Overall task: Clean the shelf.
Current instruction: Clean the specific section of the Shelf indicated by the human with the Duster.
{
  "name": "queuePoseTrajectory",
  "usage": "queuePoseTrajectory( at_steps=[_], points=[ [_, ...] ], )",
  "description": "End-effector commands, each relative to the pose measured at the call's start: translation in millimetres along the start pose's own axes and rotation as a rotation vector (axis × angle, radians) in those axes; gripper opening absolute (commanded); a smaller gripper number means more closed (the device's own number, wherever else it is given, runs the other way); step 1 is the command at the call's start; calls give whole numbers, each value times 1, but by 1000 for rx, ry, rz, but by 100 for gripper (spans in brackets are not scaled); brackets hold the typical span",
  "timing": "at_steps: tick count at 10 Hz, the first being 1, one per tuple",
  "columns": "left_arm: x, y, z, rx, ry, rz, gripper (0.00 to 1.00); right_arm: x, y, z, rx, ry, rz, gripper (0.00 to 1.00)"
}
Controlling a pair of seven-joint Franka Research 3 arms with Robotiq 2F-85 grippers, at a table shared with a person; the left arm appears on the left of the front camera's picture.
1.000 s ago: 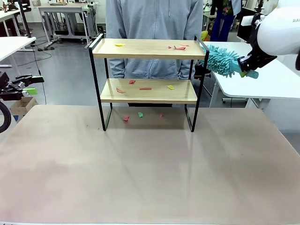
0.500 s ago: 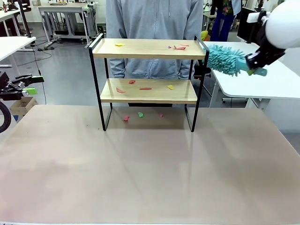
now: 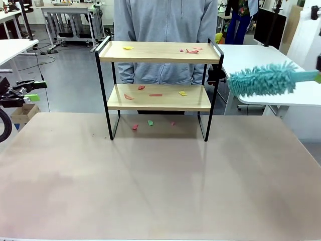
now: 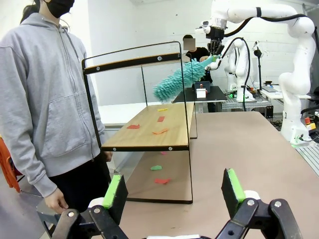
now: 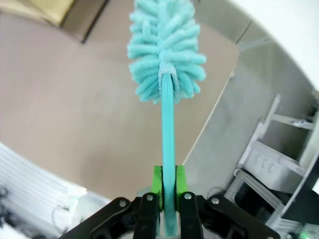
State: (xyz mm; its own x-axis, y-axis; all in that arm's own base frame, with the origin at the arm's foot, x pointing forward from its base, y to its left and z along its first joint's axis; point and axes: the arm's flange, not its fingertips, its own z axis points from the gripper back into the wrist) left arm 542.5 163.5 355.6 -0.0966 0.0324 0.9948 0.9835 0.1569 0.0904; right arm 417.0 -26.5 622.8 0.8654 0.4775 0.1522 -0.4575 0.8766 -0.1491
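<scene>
Teal and fluffy, the long-handled microfibre duster [image 3: 262, 79] now lies level at the right of the frame. Its head is near the right-hand post of the small two-tier shelf [image 3: 158, 52] of light wooden boards in a thin black metal frame, at a height between the two boards. A second ago it slanted in from the lower right with its tip by the frame's top corner. It has since swung flat and dropped, and the white arm carrying it has drawn back past the right edge of the front view.

The right tool [image 5: 168, 174] is clamped tight on the thin teal handle (green pads pinching it from both sides in the wrist view). The left tool [image 3: 35, 91] hangs at the left edge, jaws spread wide and holding nothing.

The shelf stands at centre frame, toward the far side of the beige tabletop [image 3: 160, 181], in front of a person in a grey hooded top [image 3: 160, 20]. Small red, yellow and green paper scraps [image 3: 190, 50] lie exactly where they lay on the top board, the lower board and the tabletop beneath.

No sweep appears to have landed yet. The move reads as a re-aiming, perhaps to enter from the shelf's open right side, and the cleaning is all still to do.
</scene>
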Motion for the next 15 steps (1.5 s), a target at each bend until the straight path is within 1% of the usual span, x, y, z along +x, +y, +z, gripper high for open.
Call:
queuePoseTrajectory(
  at_steps=[1,3,5,6,8,10,12,13,15],
  points=[
    [2,-2,0,1,4,-13,100,-13,5,16,8,118,215,13],
    [2,-2,0,1,4,-13,100,-33,26,14,70,214,416,13],
    [2,-2,0,1,4,-13,100,-43,49,6,168,270,592,13],
    [2,-2,0,1,4,-13,100,-45,63,-1,231,285,668,13],
    [2,-2,0,1,4,-13,100,-42,90,-15,366,272,788,13],
    [2,-2,0,1,4,-13,100,-35,104,-30,451,265,839,13],
    [2,-2,0,1,4,-13,100,-27,104,-37,477,264,822,13],
    [2,-2,0,1,4,-13,100,-33,112,-34,426,271,823,13],
    [2,-2,0,1,4,-13,100,-33,112,-34,426,271,823,13]
  ],
)
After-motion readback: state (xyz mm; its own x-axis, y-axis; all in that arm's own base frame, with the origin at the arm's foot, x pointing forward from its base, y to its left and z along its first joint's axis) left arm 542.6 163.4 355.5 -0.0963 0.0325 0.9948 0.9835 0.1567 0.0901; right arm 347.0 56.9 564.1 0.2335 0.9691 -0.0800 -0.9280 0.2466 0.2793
